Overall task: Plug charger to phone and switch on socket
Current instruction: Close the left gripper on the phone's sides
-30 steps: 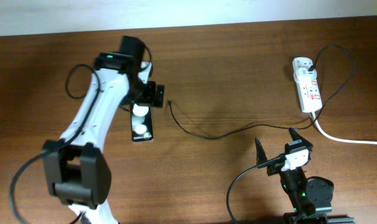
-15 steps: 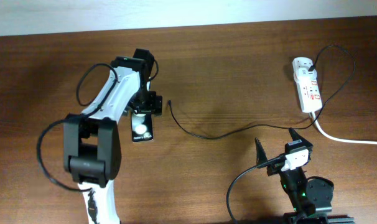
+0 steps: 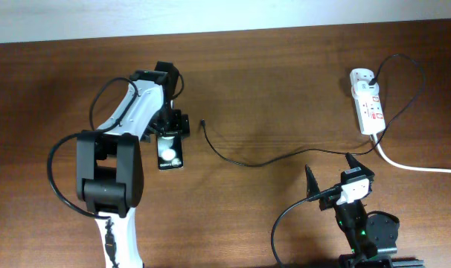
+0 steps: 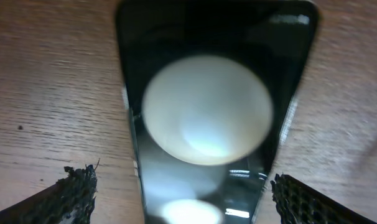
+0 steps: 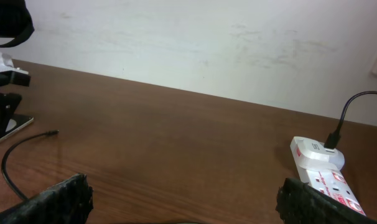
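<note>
The black glossy phone (image 3: 170, 152) lies flat on the table left of centre, one white spot showing. My left gripper (image 3: 169, 131) is open over its far end, a finger at each side; in the left wrist view the phone (image 4: 207, 118) fills the space between the fingers (image 4: 185, 196). The thin black charger cable (image 3: 244, 160) runs from its tip (image 3: 202, 123), right of the phone, to a white plug adapter (image 3: 361, 77) on the white socket strip (image 3: 370, 104). My right gripper (image 3: 331, 176) is open and empty near the front edge. The right wrist view shows the tip (image 5: 51, 132) and strip (image 5: 328, 176).
A thick white cord (image 3: 419, 165) leaves the strip toward the right edge. The cable loops behind the strip at the back right. A pale wall runs along the table's far edge. The right arm's base (image 3: 367, 234) sits at the front.
The left arm has swung in and lowered its gripper onto the phone's far end, now covering one white spot. The right arm, cable and strip have not moved.
</note>
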`<action>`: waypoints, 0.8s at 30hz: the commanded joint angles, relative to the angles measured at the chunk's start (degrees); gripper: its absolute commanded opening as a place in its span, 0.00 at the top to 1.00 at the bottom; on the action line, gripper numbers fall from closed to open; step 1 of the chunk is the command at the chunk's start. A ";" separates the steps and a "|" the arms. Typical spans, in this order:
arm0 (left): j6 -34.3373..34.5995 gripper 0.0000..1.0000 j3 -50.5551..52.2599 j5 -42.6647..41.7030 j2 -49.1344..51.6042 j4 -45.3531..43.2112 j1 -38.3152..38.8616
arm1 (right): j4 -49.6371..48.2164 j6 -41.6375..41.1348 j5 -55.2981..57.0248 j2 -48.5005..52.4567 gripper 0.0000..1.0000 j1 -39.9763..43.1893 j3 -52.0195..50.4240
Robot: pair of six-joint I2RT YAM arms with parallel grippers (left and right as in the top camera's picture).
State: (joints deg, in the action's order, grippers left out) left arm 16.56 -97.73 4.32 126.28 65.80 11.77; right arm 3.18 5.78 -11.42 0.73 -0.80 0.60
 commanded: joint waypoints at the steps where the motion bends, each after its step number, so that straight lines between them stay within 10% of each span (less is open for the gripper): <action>1: 1.20 0.05 1.62 -2.01 0.35 -1.75 -0.59 | 0.39 -0.66 -0.07 -0.48 0.01 -0.42 -0.28; 24: 0.79 0.16 5.88 -4.57 0.35 -5.81 -0.59 | 0.39 -0.66 -0.07 -0.48 0.01 -0.42 -0.28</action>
State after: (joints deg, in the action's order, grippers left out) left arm 16.97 -93.47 -0.51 126.23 60.20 11.22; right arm 3.18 5.72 -11.42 0.73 -0.80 0.60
